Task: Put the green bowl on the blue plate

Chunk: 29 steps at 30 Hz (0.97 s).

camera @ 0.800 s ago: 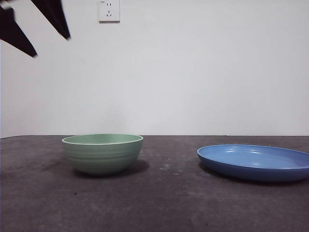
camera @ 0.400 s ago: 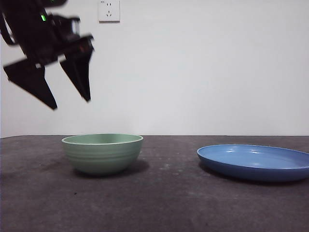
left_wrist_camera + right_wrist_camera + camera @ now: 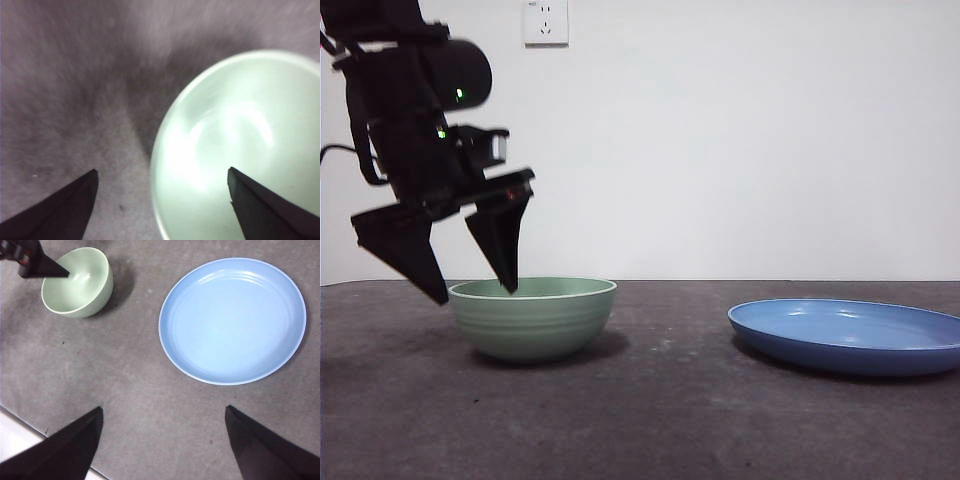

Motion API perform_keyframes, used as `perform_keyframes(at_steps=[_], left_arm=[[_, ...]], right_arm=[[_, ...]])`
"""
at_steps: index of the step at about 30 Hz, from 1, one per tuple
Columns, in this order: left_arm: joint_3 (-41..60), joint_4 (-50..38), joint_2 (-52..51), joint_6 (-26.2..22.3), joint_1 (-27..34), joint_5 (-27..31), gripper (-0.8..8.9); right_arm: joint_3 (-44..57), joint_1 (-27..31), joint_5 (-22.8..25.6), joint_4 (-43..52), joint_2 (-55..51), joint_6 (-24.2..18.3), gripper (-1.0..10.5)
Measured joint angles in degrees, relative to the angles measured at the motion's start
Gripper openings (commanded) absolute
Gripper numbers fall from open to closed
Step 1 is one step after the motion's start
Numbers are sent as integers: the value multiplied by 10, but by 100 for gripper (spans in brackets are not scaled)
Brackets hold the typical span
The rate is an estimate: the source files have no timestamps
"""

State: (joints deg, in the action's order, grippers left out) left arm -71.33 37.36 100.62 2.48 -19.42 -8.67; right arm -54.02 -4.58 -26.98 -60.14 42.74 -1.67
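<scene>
Green bowl (image 3: 532,318) rim sits between the left gripper's (image 3: 475,290) spread fingers.

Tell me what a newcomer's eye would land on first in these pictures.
First, the big dark left end effector, jaws open, straddling the near-side rim of the green bowl: one jaw inside, one outside. Next, the wide blue plate, lying bare on the dark table, apart from the bowl on its other side. The right end effector waits open, high above the table.
</scene>
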Motion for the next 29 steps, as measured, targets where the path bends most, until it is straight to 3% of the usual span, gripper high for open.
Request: perform_keyframes(at_steps=[5,12,15,29], left_arm=[[0,-9,14,9,0,0,394],[0,-9,17,17,0,0,104],[0,-9,17,17,0,0,24],[0,-9,17,35,-1,-2,15]], right_arm=[[0,0,0,0,0,0,391],[0,0,0,0,0,0,391],[0,0,0,1,0,0,391],[0,0,0,2,0,0,391]])
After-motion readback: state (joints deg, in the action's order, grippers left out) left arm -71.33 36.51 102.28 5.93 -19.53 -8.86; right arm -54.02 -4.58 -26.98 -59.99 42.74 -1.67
